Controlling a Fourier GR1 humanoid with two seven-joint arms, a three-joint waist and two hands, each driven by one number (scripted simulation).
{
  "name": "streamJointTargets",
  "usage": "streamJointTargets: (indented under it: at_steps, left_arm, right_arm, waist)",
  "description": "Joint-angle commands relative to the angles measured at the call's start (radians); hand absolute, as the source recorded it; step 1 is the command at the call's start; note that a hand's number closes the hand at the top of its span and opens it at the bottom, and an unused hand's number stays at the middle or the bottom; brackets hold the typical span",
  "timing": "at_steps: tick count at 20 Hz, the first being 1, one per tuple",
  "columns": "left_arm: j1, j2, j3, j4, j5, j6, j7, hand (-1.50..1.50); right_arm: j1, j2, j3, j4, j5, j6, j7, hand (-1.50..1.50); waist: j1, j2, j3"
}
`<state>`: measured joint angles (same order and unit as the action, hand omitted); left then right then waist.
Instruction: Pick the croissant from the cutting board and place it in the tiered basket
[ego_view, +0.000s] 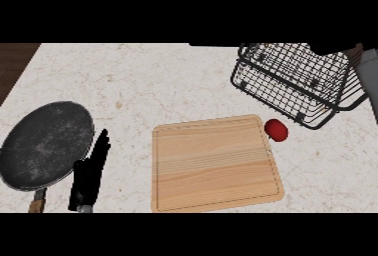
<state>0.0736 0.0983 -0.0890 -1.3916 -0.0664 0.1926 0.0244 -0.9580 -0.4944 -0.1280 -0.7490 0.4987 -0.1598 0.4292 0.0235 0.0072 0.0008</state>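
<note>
left hand (88, 172) low at the view's left, just beside the pan, fingers straight and pointing up, close together, nothing in them; resting open on the counter (148, 85). grey wrist just showing at the lower edge under it.

right hand (334, 48) far off at the upper right, only a black shape cut by the view's top edge, above the far rim of the tiered basket (295, 82); grey forearm running down the right edge beside it. open or closed: cannot tell, nor whether anything is in its hold.

croissant: not to be made out anywhere in this view, so no telling where it is.

outward from the left hand: round dark frying pan (46, 145), speckled grey, at the far left, its wooden handle (37, 205) pointing toward the lower edge. right of the hand, apart from it, the pale wooden cutting board (214, 162), slightly turned, with a groove around its border. small red rounded object (277, 130) at the board's upper right corner, right against its edge. beyond that, near but apart, the black wire basket, tilted in the view. pale marbled counter under it all.
</note>
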Motion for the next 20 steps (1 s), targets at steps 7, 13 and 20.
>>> streamJointTargets:
  at_steps: [7,13,20]
  left_arm:
    - [0.013,0.016,0.004,-0.046,0.01,-0.024,0.03,0.0]
    - [0.006,0.0,0.025,0.005,0.015,-0.013,-0.017,0.0]
    - [0.024,0.022,0.052,0.005,0.033,-0.031,-0.02,0.0]
  right_arm:
    - [-0.042,0.085,-0.204,0.05,-0.206,-0.106,-0.17,-1.5]
    - [-0.02,0.003,-0.291,0.028,-0.216,-0.271,-0.27,-1.5]
    - [0.149,-0.177,-0.412,-0.083,-0.276,-0.269,-0.18,-1.5]
  waist:
    - [-0.007,-0.006,0.0]
    - [-0.013,-0.005,-0.001]
    - [-0.044,-0.014,-0.001]
